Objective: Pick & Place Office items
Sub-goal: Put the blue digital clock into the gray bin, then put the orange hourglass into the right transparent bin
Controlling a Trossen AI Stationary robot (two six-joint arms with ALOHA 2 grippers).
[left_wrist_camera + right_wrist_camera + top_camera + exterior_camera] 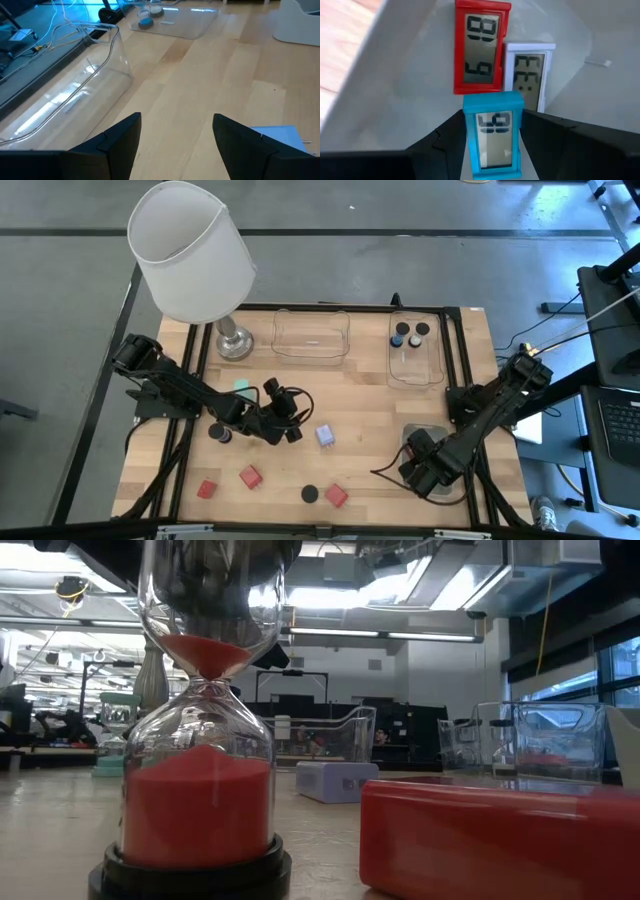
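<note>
A: Three clocks (492, 132) here — where's yours?

B: The blue one sits clamped between my right gripper (492, 145) jaws, long axis pointing away from me, over the pale tray (395, 100). Red clock (481, 47) and white clock (530, 75) lie just beyond, flat, glossy plastic.

A: And your left gripper (175, 137)?

B: Jaws apart, empty, the lavender cube (280, 137) down on the table.
</note>
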